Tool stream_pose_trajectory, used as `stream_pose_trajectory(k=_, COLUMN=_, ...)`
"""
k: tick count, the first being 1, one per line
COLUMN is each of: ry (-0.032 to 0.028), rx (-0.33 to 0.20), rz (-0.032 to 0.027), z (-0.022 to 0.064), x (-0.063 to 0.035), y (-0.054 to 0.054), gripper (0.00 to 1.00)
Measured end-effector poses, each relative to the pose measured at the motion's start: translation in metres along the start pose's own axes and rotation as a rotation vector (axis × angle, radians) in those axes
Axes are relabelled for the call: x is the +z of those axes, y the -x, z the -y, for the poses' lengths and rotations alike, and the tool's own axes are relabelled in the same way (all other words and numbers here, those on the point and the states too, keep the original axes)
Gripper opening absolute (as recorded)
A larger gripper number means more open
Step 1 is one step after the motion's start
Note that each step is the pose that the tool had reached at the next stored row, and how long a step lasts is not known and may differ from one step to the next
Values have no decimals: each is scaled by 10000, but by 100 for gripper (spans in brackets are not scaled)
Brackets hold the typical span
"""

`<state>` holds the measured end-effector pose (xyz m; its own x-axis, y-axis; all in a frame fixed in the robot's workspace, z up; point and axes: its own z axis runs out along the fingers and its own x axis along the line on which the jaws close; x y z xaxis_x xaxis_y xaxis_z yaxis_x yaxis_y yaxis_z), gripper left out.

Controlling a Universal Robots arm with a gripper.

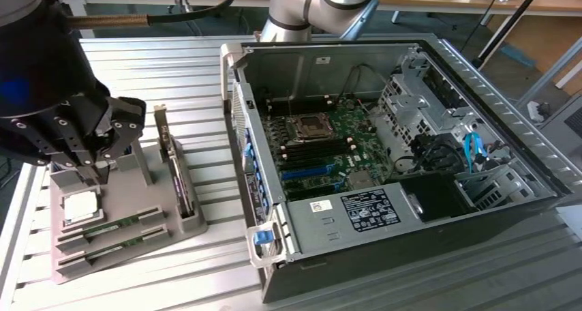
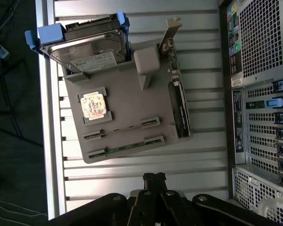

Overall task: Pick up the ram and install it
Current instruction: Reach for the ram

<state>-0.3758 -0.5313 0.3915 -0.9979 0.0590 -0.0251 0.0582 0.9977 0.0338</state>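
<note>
Two ram sticks, thin green boards, lie side by side in slots of a grey holder tray [image 1: 136,239]. One ram stick [image 1: 108,227] [image 2: 122,128] lies closer to the silver processor, the other ram stick [image 1: 114,246] [image 2: 127,147] just beyond it. My gripper [image 1: 91,159] [image 2: 154,178] hangs above the tray, well clear of both sticks. Its black fingers are pressed together with nothing between them. The open computer case [image 1: 382,154] lies on the exterior view's right, with the motherboard [image 1: 318,147] and its dark memory slots exposed.
The tray also holds a silver processor [image 2: 93,104], a hard drive in a blue caddy [image 2: 85,42] and a dark expansion card [image 1: 177,174] standing on edge. The case's rear panel [image 2: 259,94] sits close beside the tray. All of it rests on a slatted metal table [image 1: 163,65].
</note>
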Motion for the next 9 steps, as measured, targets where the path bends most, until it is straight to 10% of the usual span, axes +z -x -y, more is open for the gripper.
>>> stream_pose_trajectory(k=9, ry=-6, rx=0, rz=0, z=33, x=-2, y=1, gripper=11)
